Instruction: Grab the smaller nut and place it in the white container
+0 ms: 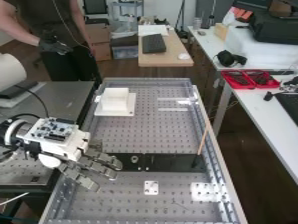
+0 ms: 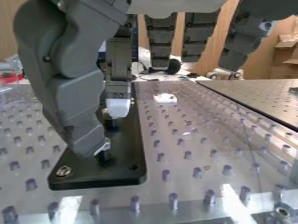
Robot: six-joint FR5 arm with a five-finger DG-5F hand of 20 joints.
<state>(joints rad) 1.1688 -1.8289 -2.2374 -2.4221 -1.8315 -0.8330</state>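
Hangs above long black plate (image 1: pixel 174 163) with dark grey fingers (image 1: pixel 108 159) apart. Has thin brown wooden stick (image 1: pixel 203 140) (tip over plate) and square white container (image 1: pixel 115 103) around.

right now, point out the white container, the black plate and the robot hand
white container (image 1: pixel 115 103): high view, near side
black plate (image 2: pixel 121 173): wrist view, bare top
robot hand (image 1: pixel 80 178): high view, one finger
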